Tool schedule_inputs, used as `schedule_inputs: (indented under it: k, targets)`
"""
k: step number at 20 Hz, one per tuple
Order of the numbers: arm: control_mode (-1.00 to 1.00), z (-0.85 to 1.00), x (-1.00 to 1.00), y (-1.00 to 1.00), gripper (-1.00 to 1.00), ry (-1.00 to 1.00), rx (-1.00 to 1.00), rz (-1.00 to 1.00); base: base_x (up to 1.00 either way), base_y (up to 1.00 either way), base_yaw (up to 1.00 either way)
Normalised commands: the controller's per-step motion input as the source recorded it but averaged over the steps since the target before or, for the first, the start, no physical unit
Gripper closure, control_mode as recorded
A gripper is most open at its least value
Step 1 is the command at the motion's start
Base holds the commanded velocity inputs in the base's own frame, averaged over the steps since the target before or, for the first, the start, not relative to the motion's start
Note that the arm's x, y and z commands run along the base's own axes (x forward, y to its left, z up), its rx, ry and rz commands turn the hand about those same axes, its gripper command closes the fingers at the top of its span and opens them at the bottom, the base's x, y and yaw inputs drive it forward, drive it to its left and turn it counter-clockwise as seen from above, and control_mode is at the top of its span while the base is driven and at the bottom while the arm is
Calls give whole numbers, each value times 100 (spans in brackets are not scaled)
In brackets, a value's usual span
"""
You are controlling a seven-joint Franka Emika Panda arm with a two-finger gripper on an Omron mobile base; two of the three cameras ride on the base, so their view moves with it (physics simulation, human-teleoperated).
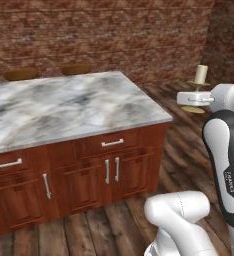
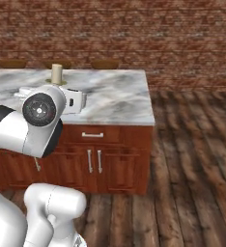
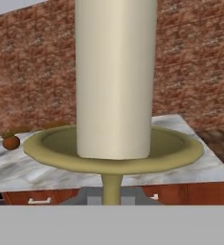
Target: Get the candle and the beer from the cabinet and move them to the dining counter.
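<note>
One candle (image 3: 115,81), top cropped, clamped in closed hand (image 1: 195,98); fingertips hidden.

We see a red brick wall (image 1: 99,35) behind the scene and a dark wood plank floor (image 2: 192,164). Rounded wooden chair backs (image 1: 21,74) stand at the far side. A small brown plant pot (image 3: 11,142) rests on marble.

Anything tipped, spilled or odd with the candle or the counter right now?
Nothing stands out. The candle sits upright on its candlestick, carried in the gripper with the jaws shut on the stem, beside the dining counter. A small brown pot stands upright on the marble.
</note>
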Motion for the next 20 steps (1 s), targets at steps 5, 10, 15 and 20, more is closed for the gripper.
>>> schedule_inputs:
  k: [5, 10, 15, 20]
  targets:
    - [100, 0, 0, 0, 100, 0, 0, 0, 39, -65, 0]
    - [100, 0, 0, 0, 100, 0, 0, 0, 39, -66, 0]
    - [100, 0, 0, 0, 100, 0, 0, 0, 39, -65, 0]
    - [100, 0, 0, 0, 100, 0, 0, 0, 43, -63, 0]
